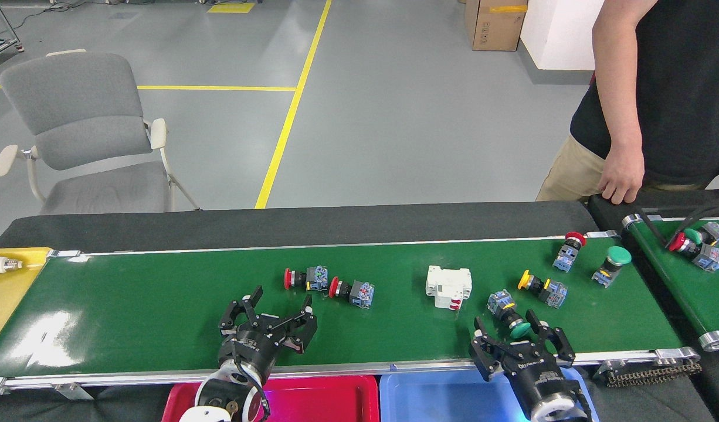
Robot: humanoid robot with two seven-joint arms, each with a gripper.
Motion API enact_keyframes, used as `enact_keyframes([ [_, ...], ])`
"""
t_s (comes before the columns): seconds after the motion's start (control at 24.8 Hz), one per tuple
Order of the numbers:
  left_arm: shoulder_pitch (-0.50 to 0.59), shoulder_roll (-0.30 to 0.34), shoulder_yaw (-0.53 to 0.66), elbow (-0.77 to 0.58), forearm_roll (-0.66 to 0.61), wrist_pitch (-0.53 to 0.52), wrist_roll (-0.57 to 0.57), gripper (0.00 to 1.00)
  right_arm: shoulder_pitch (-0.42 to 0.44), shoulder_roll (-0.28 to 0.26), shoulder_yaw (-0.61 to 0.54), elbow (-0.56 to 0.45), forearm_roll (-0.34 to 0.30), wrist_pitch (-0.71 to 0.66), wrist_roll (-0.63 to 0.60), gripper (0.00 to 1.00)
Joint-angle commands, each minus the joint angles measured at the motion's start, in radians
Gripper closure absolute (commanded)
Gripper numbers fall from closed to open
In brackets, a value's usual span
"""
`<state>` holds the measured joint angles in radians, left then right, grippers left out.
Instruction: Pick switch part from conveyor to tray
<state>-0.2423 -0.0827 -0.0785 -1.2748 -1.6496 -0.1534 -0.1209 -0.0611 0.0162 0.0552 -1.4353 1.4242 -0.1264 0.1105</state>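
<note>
A glossy, smooth green surface is shown by the conveyor (pixel 160 305), edged with silver metal rails. The switch parts (pixel 350 291) look like hard plastic. The red tray (pixel 312 398) and blue tray (pixel 430 398) appear as smooth plastic. The chair (pixel 78 117) is covered in matt grey cloth.

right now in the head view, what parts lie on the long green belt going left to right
Red-capped push-button switch → second red-capped switch → white boxy circuit breaker → green-capped switch → yellow-capped switch → upright red-capped switch → green-capped switch near the belt's right end.
</note>
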Motion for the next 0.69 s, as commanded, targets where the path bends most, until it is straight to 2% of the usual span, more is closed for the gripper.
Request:
enact_keyframes([
  [0.0,-0.022,0.003,0.002,0.002,0.004,0.003,0.004,0.00,-0.028,-0.009,0.014,-0.004,0.001,0.004,0.011,0.69],
  [0.16,-0.034,0.003,0.003,0.045,0.005,0.003,0.006,0.00,-0.028,-0.022,0.025,-0.002,-0.002,-0.012,0.017,0.84],
  [0.36,-0.072,0.009,0.034,0.103,0.005,0.001,0.010,0.00,-0.020,-0.045,0.094,-0.024,-0.007,-0.073,0.008,0.88],
  [0.4,-0.080,0.012,0.042,0.110,0.005,0.001,0.010,0.00,-0.017,-0.047,0.109,-0.043,-0.008,-0.121,0.003,0.88],
  [0.57,-0.106,0.020,0.074,0.155,0.005,0.001,0.012,0.00,0.026,-0.050,0.138,-0.128,-0.011,-0.476,-0.023,0.87],
  [0.65,-0.118,0.021,0.085,0.167,0.005,0.003,0.012,0.00,0.037,-0.044,0.184,-0.148,-0.010,-0.587,-0.021,0.82],
])
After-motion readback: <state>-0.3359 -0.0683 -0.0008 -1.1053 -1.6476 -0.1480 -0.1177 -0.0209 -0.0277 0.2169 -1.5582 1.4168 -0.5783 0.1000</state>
